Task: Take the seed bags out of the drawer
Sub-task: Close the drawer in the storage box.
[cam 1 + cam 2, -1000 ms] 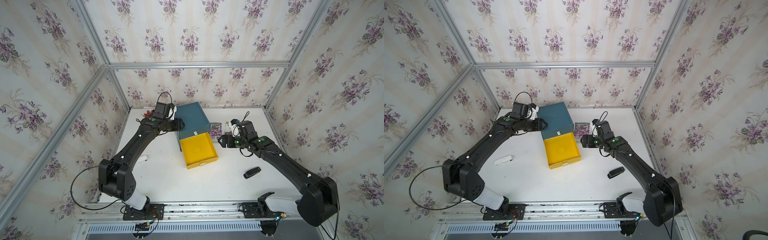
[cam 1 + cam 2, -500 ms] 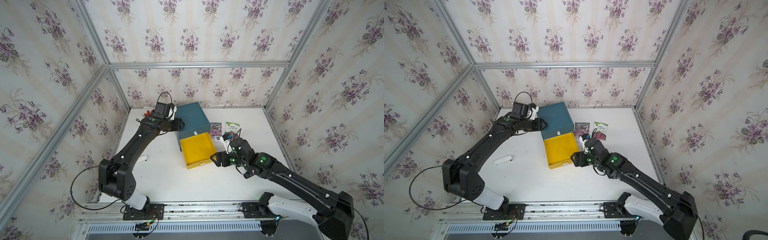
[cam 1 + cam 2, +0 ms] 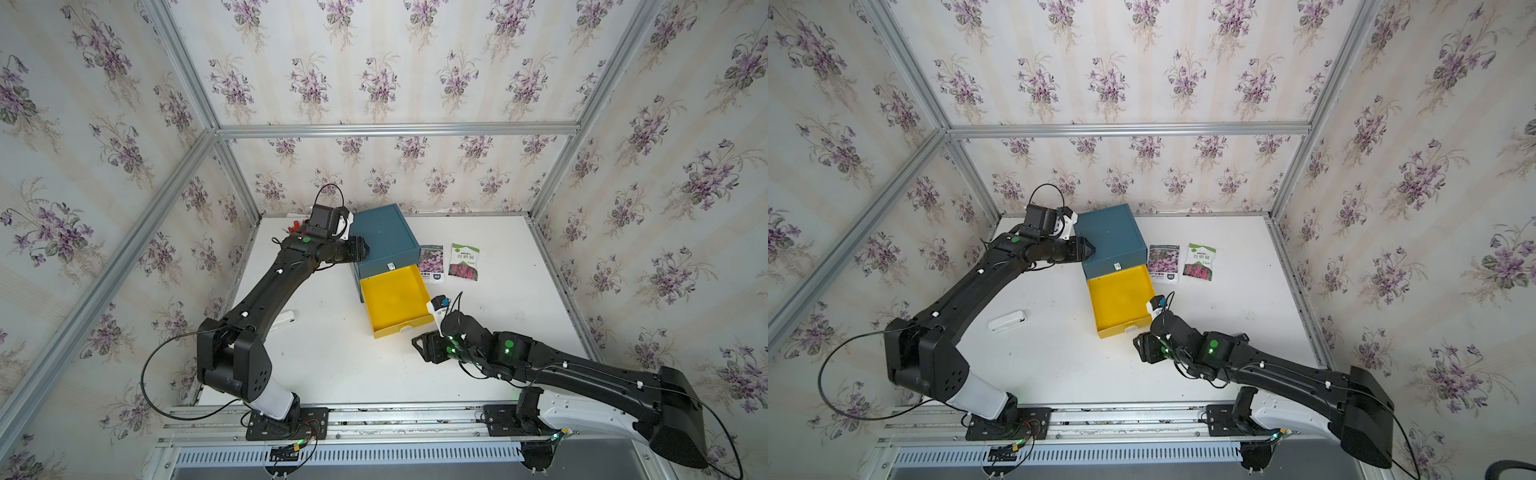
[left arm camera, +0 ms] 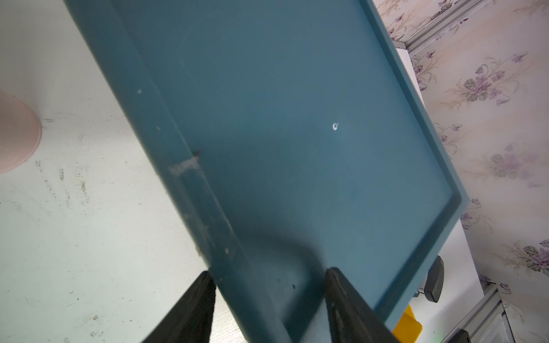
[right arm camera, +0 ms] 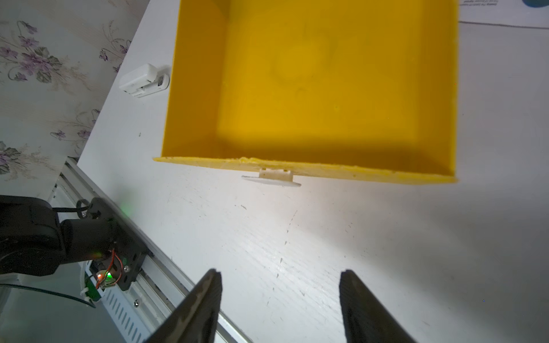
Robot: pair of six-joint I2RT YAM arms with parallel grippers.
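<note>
The right pincer (image 5: 279, 274) hangs with its jaws apart and empty, just short of the white handle (image 5: 274, 178) on the yellow drawer (image 5: 297, 170). 1 second ago it stood at 2 o'clock of the drawer, over the packets, and it has since swung back to 5 o'clock. The pink-purple seed bag (image 3: 431, 264) and the white-green seed bag (image 3: 464, 262) lie flat on the table (image 3: 332, 365), side by side, just beside the blue cabinet (image 3: 382, 232). The drawer's visible floor is bare and no 3rd bag shows, so the unloading looks finished or nearly so. The left pincer (image 4: 267, 277) stays still, part open, at the cabinet's edge. Free table lies at 9 and 3 o'clock of the right pincer, while the front rail (image 3: 374, 415) runs close at 6.
</note>
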